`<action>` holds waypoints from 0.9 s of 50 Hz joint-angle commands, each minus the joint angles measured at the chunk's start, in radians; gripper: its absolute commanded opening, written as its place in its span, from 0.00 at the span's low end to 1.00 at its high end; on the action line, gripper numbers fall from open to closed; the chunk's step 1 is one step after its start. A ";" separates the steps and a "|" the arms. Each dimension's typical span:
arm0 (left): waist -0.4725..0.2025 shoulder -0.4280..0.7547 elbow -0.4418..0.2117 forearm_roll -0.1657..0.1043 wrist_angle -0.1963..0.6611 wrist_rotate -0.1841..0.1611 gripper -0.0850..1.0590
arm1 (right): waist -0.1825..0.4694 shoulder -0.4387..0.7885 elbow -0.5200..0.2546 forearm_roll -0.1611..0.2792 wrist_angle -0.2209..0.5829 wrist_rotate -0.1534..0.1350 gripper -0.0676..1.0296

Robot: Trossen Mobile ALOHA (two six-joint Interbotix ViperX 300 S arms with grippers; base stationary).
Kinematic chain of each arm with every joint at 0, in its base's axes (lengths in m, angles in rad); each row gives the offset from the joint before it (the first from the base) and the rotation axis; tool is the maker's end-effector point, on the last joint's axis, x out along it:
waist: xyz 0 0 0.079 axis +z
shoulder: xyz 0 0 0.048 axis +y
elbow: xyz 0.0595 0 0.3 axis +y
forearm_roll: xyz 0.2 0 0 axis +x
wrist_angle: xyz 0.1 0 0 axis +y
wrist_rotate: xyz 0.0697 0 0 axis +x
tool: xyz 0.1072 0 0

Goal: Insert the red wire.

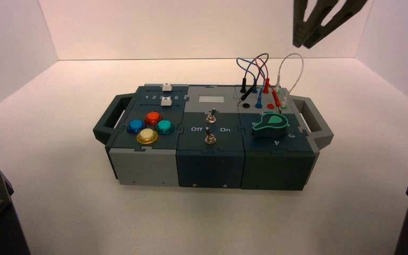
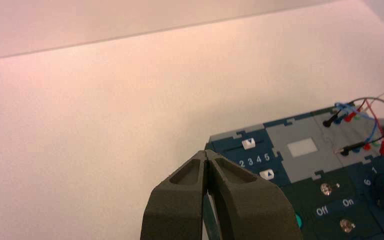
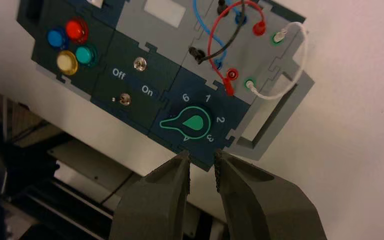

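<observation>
Red wire point(image 3: 211, 42): one end seated, loose plug point(image 3: 229, 87) beside open red socket point(image 3: 232, 74). Right gripper point(image 3: 202, 159): spread, above box's right side; best pinch plug squarely. Left gripper point(image 2: 205, 152): pressed together, idle, slider side.

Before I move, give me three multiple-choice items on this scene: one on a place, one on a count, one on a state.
1. On the box, the green-marked knob sits:
A) far left
B) near right
C) center
2. Round buttons on the box:
A) two
B) three
C) four
3. The red wire has:
A) one plug in, one loose
B) both plugs in
C) both plugs out

1 B: the high view shows it at the near right.
2 C: red, blue, green and yellow ones show.
3 A: its far plug stands in a socket; its other plug lies beside the open red socket.
</observation>
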 commanded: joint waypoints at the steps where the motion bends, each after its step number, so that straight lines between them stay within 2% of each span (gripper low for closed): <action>1: -0.015 0.029 -0.040 0.000 0.002 0.005 0.04 | 0.011 0.063 -0.063 -0.006 0.034 -0.012 0.33; 15: -0.023 0.034 -0.044 0.000 0.005 0.005 0.05 | 0.054 0.235 -0.150 -0.060 0.106 -0.021 0.34; 25: -0.023 0.031 -0.043 0.000 0.005 0.005 0.05 | 0.057 0.316 -0.213 -0.106 0.161 -0.021 0.47; 45: -0.023 0.028 -0.044 0.000 0.005 0.005 0.05 | 0.064 0.397 -0.250 -0.115 0.152 -0.041 0.47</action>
